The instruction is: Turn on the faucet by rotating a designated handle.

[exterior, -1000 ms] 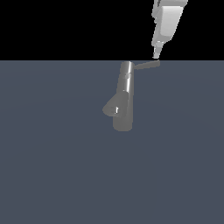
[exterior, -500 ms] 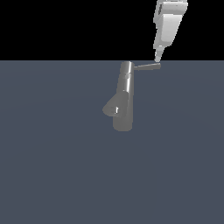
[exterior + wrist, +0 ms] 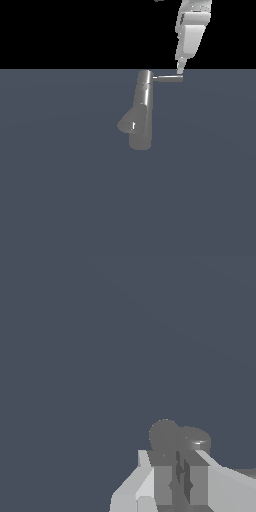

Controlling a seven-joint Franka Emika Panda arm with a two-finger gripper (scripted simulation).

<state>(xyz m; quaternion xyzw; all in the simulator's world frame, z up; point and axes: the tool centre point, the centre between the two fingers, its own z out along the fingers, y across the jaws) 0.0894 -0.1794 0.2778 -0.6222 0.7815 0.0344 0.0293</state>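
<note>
At the column's top, the handle (image 3: pixel 168 78) juts toward the exterior view's right from the faucet (image 3: pixel 142 111); the gripper (image 3: pixel 179 70) meets its far end, fingers (image 3: pixel 165 478) drawn nearly together

1 faucet (image 3: pixel 141 115), 1 handle (image 3: pixel 169 78), 1 claw (image 3: pixel 180 70).

The exterior view stands off the arm at a middle distance, looking slightly down across the dark worktop (image 3: pixel 60 200) toward its far edge, with the faucet (image 3: pixel 141 112) standing well in front of it. The wrist view looks steeply down from close above, past the end effector (image 3: pixel 181 483). Both views share the faucet (image 3: pixel 177 438) and the worktop (image 3: pixel 75 356).
</note>
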